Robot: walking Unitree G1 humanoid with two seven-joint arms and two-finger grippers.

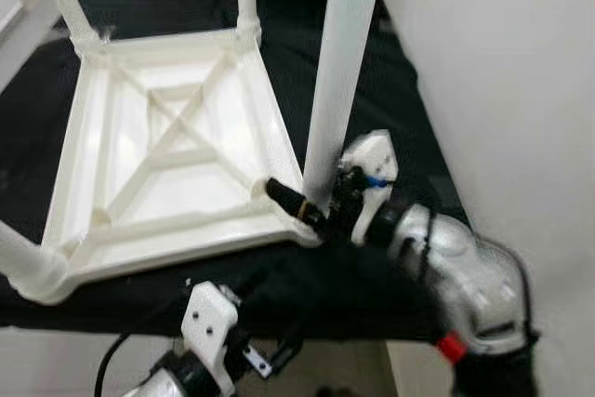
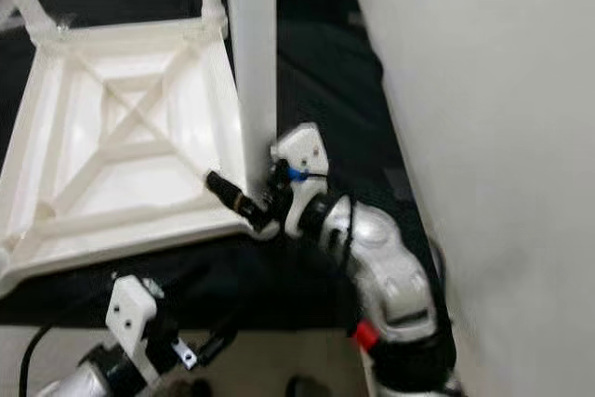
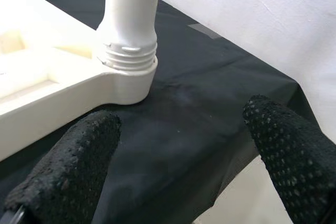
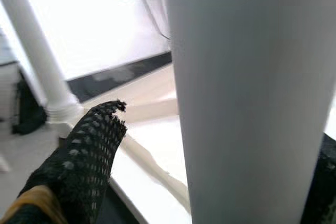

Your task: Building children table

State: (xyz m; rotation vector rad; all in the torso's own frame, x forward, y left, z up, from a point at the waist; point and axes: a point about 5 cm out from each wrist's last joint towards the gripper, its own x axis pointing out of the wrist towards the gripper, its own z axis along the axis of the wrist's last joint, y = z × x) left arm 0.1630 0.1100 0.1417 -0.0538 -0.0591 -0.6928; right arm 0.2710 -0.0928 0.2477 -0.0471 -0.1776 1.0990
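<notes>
Between right gripper (image 1: 321,206) jaws: white leg (image 1: 339,81), fingers open around it low down to seat it in upturned table top (image 1: 167,151). Left gripper (image 3: 178,166) jaws spread wide, empty, near the same leg's threaded base (image 3: 128,59).

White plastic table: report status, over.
Right gripper around white leg at its corner socket. Left gripper open, idle. Upturned white plastic table on black cloth.

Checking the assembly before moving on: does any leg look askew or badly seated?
The leg at the right tool stands square to the upturned tabletop. At its base, threads show above the socket.
</notes>
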